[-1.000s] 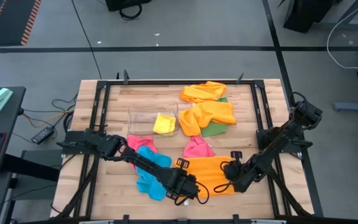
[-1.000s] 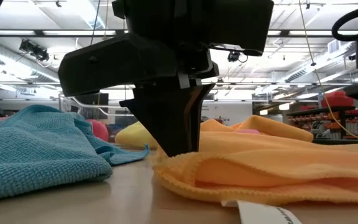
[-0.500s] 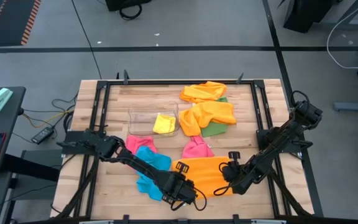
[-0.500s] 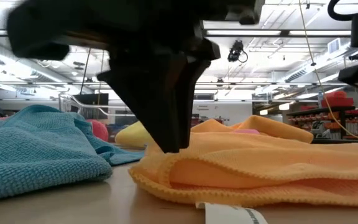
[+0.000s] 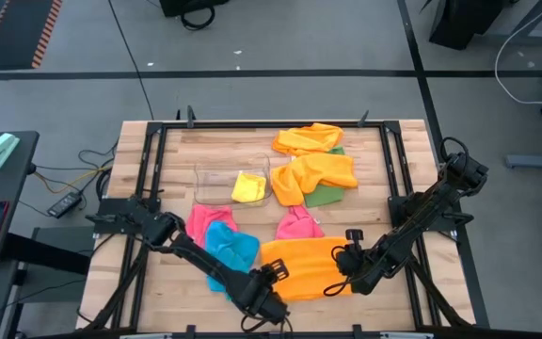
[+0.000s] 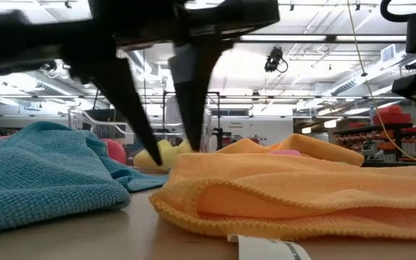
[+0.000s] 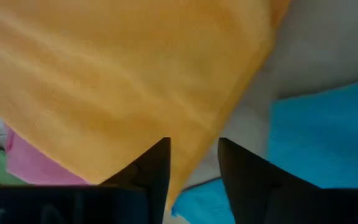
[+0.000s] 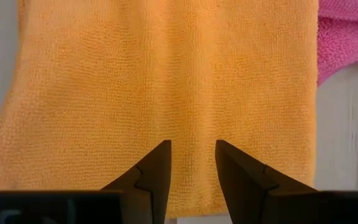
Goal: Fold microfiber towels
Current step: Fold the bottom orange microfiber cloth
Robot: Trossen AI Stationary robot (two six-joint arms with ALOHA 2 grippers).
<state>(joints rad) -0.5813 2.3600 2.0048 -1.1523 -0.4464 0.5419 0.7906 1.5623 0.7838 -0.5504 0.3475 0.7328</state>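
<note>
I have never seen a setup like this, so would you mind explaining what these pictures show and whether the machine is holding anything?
These are four camera views of one moment at a two-armed robot's wooden table. One looks straight down, one sits at table height, and one rides on each wrist, looking past that arm's two dark fingers.

Small cloths lie about: a half-folded orange towel at the front, a blue towel and pink towels beside it, and more orange ones over green at the back. A clear bin holds a yellow towel.

The left gripper is at the orange towel's left edge, fingers apart, holding nothing. The right gripper is over its right side, fingers parted; nothing shows between them.
</note>
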